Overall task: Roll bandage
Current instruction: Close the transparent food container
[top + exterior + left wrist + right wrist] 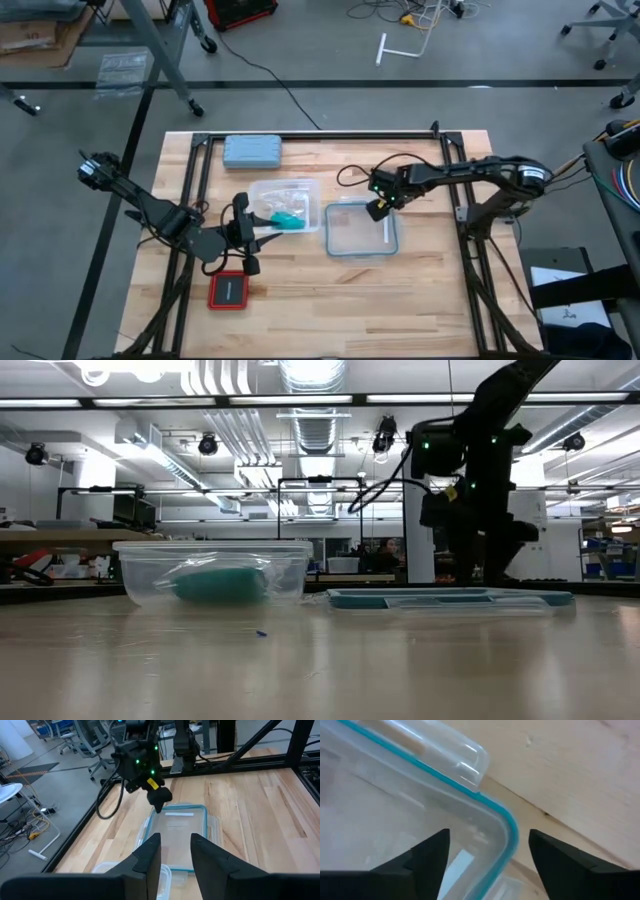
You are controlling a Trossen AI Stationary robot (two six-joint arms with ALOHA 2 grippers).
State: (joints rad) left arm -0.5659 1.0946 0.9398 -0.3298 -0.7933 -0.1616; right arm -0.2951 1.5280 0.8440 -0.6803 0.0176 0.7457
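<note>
The table [420, 290] carries a clear tub [262, 190] with the bandage [289, 218] lying inside it, ready to be drawn out. Its lid [345, 240] lies flat just beside it, apparently set aside to free the opening. The right gripper [489, 852] hovers over the lid's corner, spread wide and empty. The left gripper [175, 852] waits at the tub's near side, narrowly parted and empty. A grey-blue case [252, 151] and a red pad [229, 291] sit clear of the work.
</note>
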